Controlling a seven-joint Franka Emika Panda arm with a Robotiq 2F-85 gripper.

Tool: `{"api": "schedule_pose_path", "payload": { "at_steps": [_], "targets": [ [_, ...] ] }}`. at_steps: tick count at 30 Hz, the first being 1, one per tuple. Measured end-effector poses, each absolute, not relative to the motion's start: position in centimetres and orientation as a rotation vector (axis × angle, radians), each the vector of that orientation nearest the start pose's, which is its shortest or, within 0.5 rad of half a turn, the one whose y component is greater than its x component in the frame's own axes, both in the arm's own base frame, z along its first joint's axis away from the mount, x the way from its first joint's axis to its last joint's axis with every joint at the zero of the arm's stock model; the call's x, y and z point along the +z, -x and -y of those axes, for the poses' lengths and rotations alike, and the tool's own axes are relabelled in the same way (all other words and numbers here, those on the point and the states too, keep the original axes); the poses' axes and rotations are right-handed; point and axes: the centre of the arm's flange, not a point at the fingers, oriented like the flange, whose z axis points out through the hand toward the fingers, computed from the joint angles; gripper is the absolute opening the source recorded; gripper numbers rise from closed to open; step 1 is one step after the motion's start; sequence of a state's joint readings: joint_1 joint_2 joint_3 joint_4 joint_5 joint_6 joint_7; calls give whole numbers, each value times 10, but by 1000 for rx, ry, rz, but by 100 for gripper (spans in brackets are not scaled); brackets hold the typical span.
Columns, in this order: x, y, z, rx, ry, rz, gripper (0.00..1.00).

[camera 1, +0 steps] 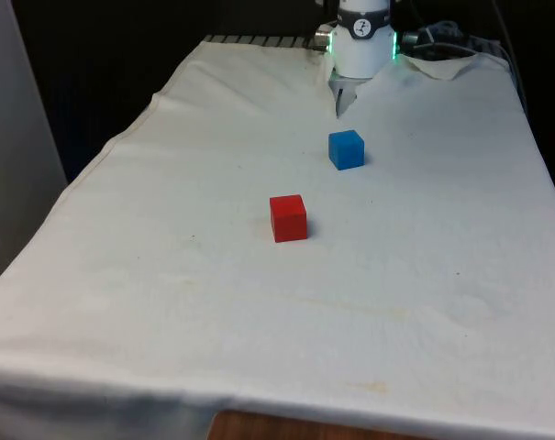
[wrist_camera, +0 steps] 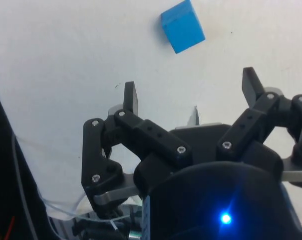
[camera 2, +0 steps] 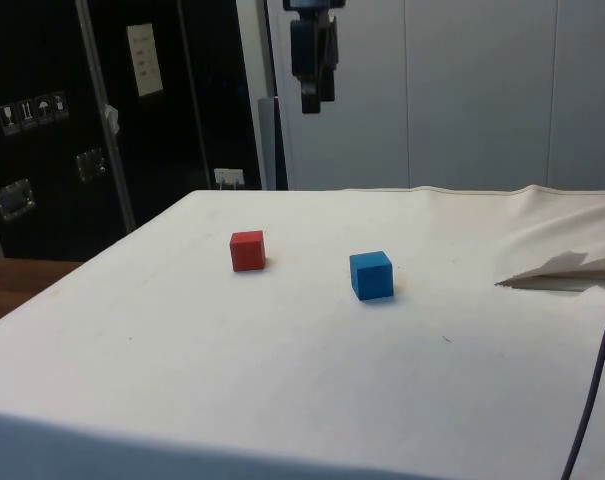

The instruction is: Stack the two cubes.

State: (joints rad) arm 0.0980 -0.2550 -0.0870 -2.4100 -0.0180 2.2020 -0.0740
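A red cube sits near the middle of the white cloth, and a blue cube lies a little farther back, towards the front view's right. A short gap of cloth separates them. The side view has the red cube left of the blue cube. My gripper hangs high above the table, well clear of both cubes. In the wrist view the gripper is open with nothing between its fingers, and the blue cube lies on the cloth beyond the fingertips.
The cloth is rumpled into a raised fold at the robot's end of the table. A dark cable hangs near the side view's right edge. The table's wooden edge shows below the cloth at the front.
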Motion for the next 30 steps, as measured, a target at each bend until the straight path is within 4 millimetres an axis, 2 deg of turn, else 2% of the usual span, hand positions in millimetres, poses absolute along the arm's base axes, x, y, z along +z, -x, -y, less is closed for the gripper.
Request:
{"api": "schedule_pose_path", "payload": {
  "at_steps": [15, 24, 30],
  "targets": [
    [370, -439, -4, -112, 3140, 196, 100],
    [353, -435, -5, -112, 3148, 214, 100],
    [330, -435, -6, -107, 3157, 236, 100]
  ]
}}
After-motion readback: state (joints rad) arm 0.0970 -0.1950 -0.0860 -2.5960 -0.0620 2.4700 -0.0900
